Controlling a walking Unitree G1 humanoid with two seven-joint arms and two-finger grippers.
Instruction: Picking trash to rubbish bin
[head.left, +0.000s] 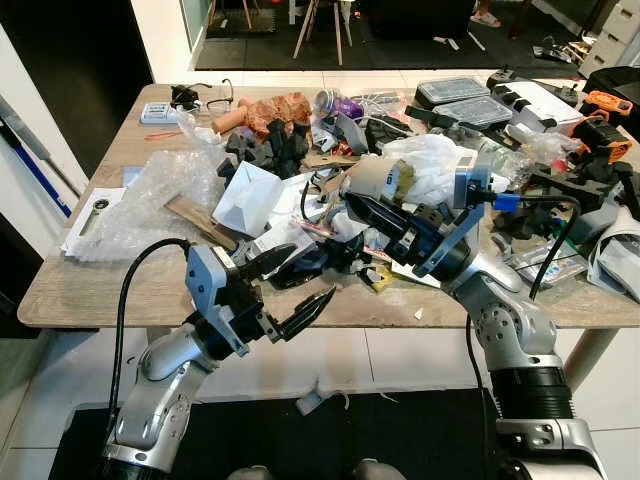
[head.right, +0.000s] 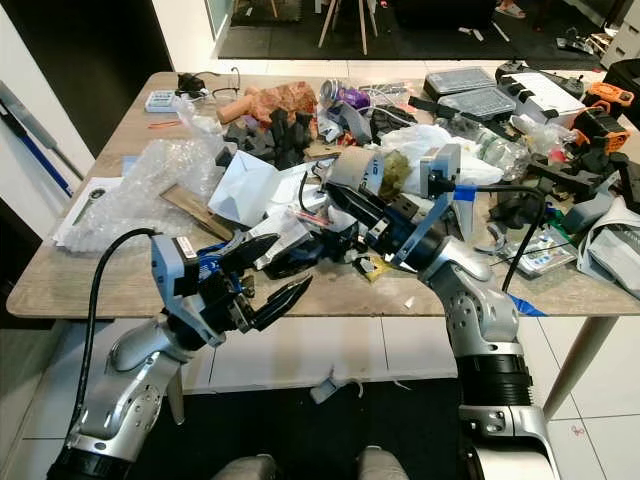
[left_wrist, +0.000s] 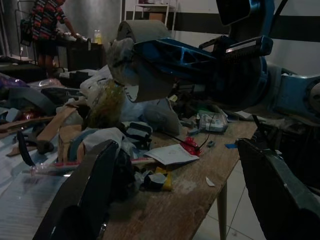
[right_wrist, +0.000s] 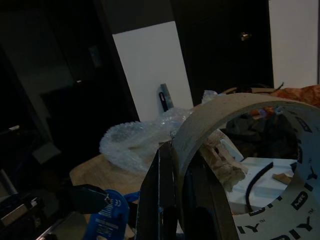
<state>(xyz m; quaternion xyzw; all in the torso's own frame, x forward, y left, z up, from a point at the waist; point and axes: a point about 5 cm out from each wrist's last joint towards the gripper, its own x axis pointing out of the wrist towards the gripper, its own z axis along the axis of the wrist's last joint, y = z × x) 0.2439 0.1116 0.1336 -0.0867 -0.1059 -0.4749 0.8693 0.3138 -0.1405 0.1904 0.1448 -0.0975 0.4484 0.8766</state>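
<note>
item: cardboard tape core (head.left: 372, 181), lifted above cluttered table (head.left: 90, 290), one finger threaded through its ring for secure carrying; holder: right gripper (head.left: 362, 203). left gripper (head.left: 290, 285): fingers spread wide, empty, at table edge.

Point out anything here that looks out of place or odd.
The wooden table is heaped with clutter: crumpled bubble wrap, a white plastic bag, torn paper. A scrap lies on the floor below its edge. The right tool holds an empty tape roll above the pile.
</note>
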